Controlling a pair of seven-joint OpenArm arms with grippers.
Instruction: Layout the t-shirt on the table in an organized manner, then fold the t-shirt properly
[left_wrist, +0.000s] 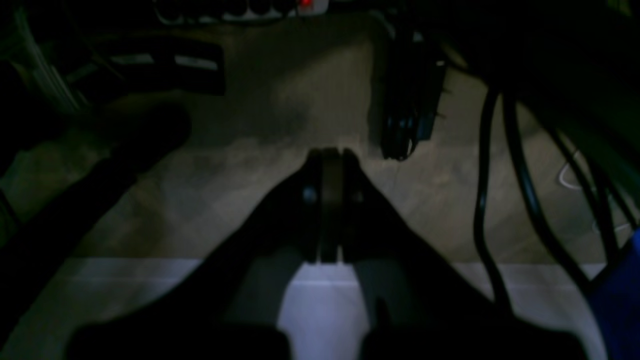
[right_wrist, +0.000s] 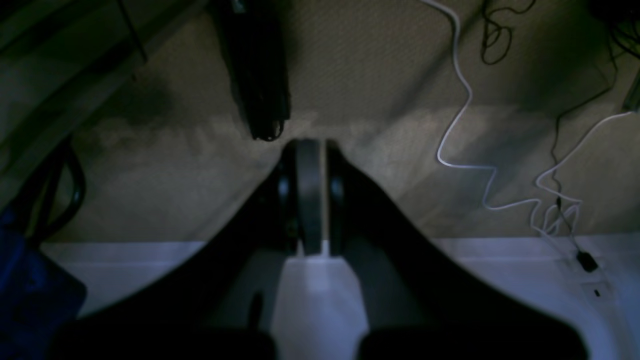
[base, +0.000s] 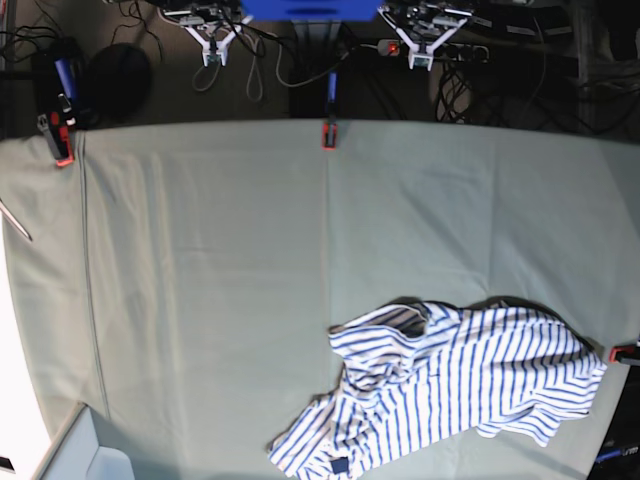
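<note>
The t-shirt (base: 455, 385), white with thin blue stripes, lies crumpled near the front right of the table (base: 200, 280), a small dark blue tag (base: 340, 465) showing at its near left end. Both arms are drawn back beyond the table's far edge, well away from the shirt. My left gripper (base: 422, 52) (left_wrist: 330, 155) hangs at the back right, its jaws pressed together with nothing between them. At the back left, my right gripper (base: 212, 47) (right_wrist: 310, 146) is likewise shut and empty. Neither wrist view shows the shirt, only dim floor.
Red clamps (base: 327, 135) (base: 62, 140) (base: 625, 352) pin the cloth at the table's edges. A blue frame (base: 310, 8) and tangled cables lie behind the far edge. A power strip with a red light (left_wrist: 305, 4) and loose cables (right_wrist: 465, 100) lie on the floor.
</note>
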